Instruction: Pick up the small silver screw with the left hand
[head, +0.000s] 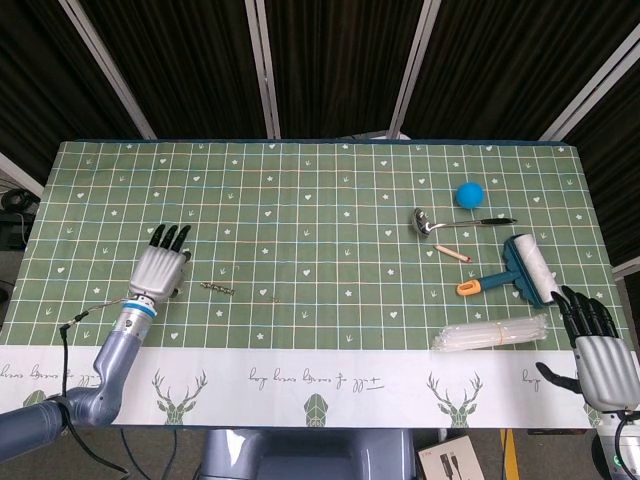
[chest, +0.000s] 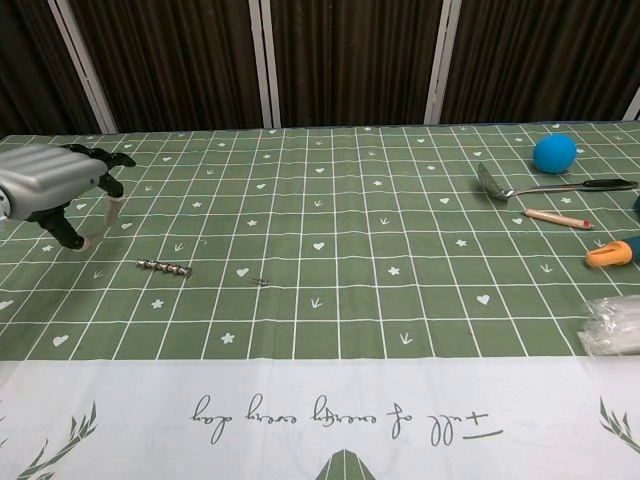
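Observation:
The small silver screw (head: 273, 296) lies on the green checked tablecloth, left of centre; the chest view shows the screw (chest: 261, 281) as a tiny dark sliver. My left hand (head: 160, 265) hovers well to the left of it with its fingers spread and nothing in them. In the chest view the left hand (chest: 55, 185) sits at the left edge, above the cloth. Between hand and screw lies a longer ridged silver bit (head: 217, 288), also seen in the chest view (chest: 164, 267). My right hand (head: 592, 350) rests open at the table's front right corner.
At the right are a blue ball (head: 470, 194), a metal ladle (head: 430, 224), a pencil (head: 452, 253), a teal lint roller (head: 520, 270) and a clear plastic packet (head: 490, 334). A white printed strip (head: 320, 380) runs along the cloth's front edge.

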